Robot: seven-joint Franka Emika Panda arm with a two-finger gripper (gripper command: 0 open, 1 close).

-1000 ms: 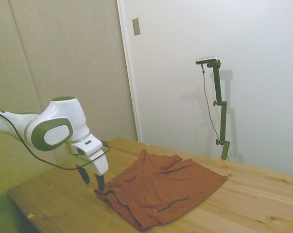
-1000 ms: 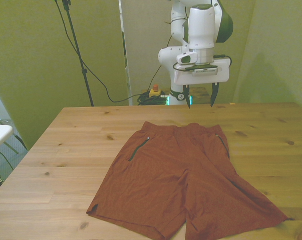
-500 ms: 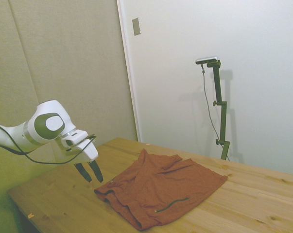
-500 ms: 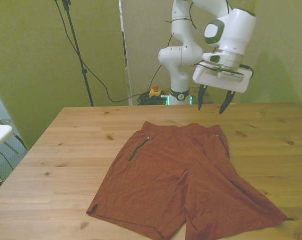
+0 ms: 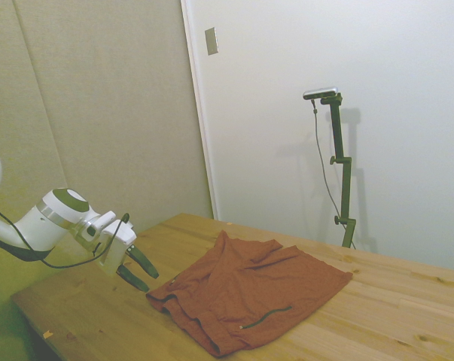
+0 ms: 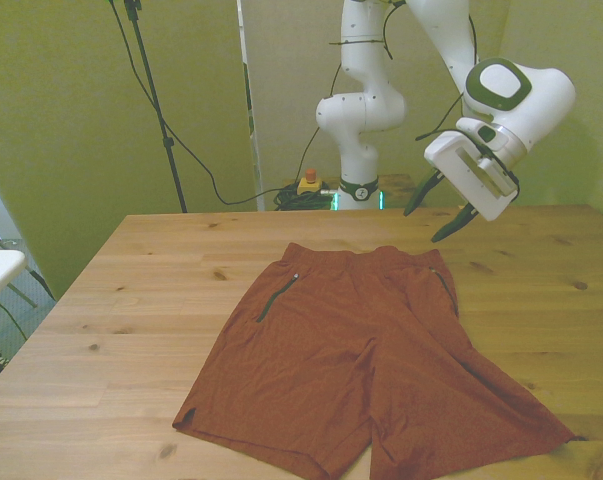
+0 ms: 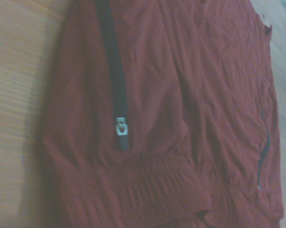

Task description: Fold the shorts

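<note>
I am holding my claw (image 6: 441,207) open and empty, its two dark fingers spread and tilted down toward the shorts (image 6: 366,355). The shorts are lying flat and unfolded on the tabletop (image 6: 131,300), waistband toward my base and both legs running away from it, so their long axis is pointing away from me. My claw is hanging above the waistband corner on the front view's right, near the cloth but not touching it. In the wrist view I am looking down on a dark zipped pocket slit (image 7: 115,90) beside the gathered waistband (image 7: 147,185), though the blur is making the seams hard to judge. No containers are in play here; I am judging that corner the nearest place to grip.
</note>
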